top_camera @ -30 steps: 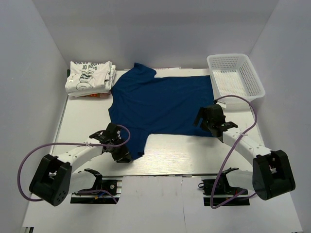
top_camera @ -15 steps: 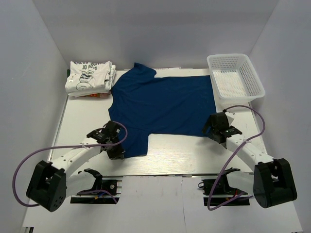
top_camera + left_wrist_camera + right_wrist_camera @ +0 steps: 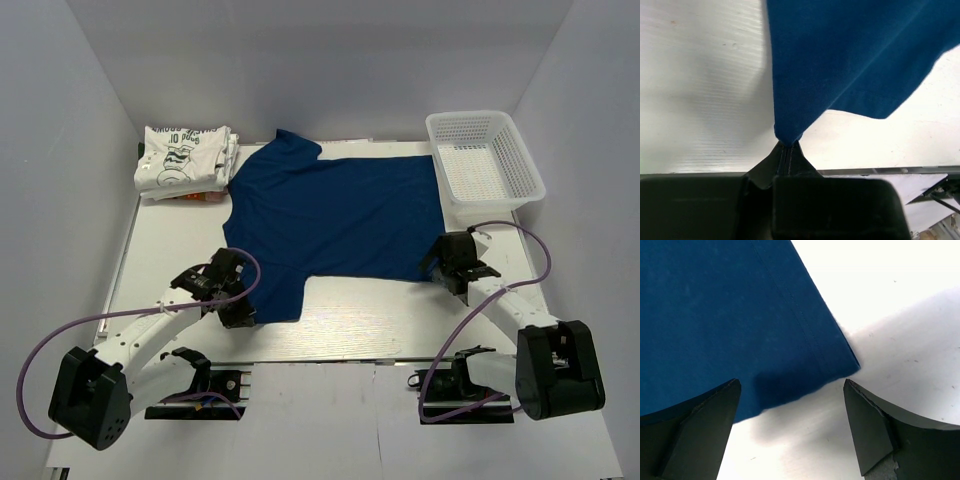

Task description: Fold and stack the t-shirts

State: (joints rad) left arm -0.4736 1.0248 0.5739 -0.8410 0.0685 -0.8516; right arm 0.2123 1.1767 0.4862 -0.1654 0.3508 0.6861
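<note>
From the top camera I see the blue t-shirt (image 3: 335, 225) spread flat and smooth across the middle of the white table (image 3: 360, 325). The folded white t-shirts (image 3: 185, 158), with their dark print, sit in a soft stack at 10 o'clock. The mesh plastic basket (image 3: 470, 117) stands at 2 o'clock. My left gripper (image 3: 240, 310) is at the shirt's 7 o'clock sleeve, and the right gripper (image 3: 452, 258) is at its 4 o'clock hem corner.

On the left wrist camera the left gripper (image 3: 788, 150) is pinched tight on a gathered point of the blue t-shirt (image 3: 850, 55). The matte cloth fans upward from the pinch over the finely ribbed table (image 3: 700, 90).

On the right wrist camera the dark wedge-shaped fingers (image 3: 700, 430) of the right gripper (image 3: 791, 385) stand wide apart, gripping nothing. Between them lies the stitched hem corner of the blue t-shirt (image 3: 720, 315), flat on the table (image 3: 900, 305).
</note>
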